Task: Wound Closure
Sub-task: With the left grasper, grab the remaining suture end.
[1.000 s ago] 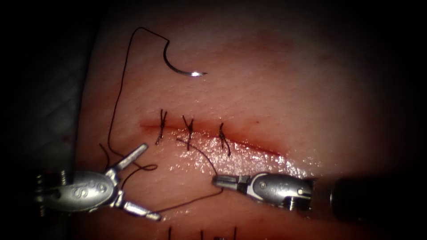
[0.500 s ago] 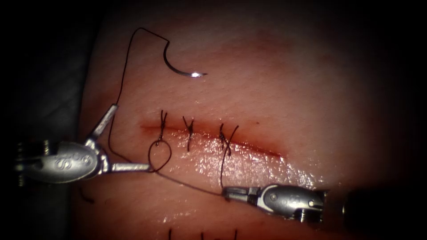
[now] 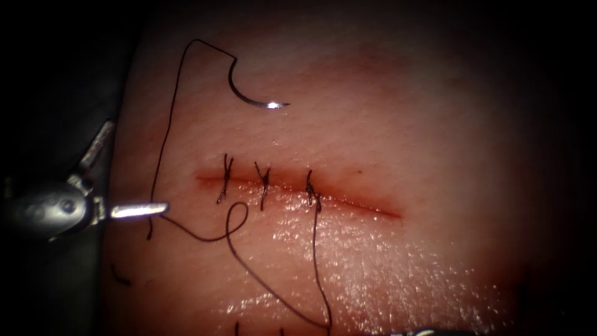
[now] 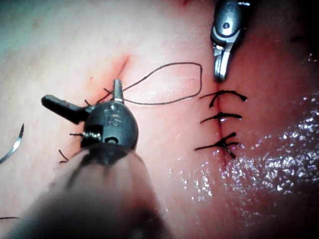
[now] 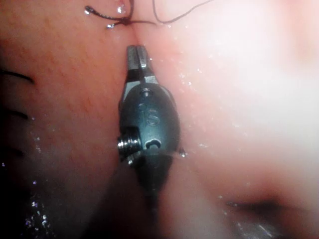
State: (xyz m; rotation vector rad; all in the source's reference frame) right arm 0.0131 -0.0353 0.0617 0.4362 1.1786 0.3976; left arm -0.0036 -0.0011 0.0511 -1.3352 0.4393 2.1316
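The curved needle (image 3: 255, 99) lies free on the tissue (image 3: 385, 124) beyond the cut (image 3: 348, 204), held by neither tool and not in the tissue. Its thread (image 3: 163, 149) runs down past three knotted stitches (image 3: 265, 180). There it makes a small loop (image 3: 236, 214) and bends near the bottom edge. My left tool (image 3: 124, 177) stands at the tissue's left border, jaws open wide and empty, the lower one beside the thread. My right tool (image 5: 137, 52) has its jaws shut with no thread seen between them. The thread's bend (image 4: 200, 79) lies close beside the right tool (image 4: 219, 74).
Cut stitch ends of another row (image 3: 281, 326) poke up at the bottom edge. Red fluid lines the cut, and a wet shiny patch (image 3: 348, 249) spreads below it. Dark ground (image 3: 50, 93) borders the tissue on the left.
My left tool drew back to the left with its jaws still open. My right tool slid down and to the right, and the thread's bend went down with it. The needle stayed put.
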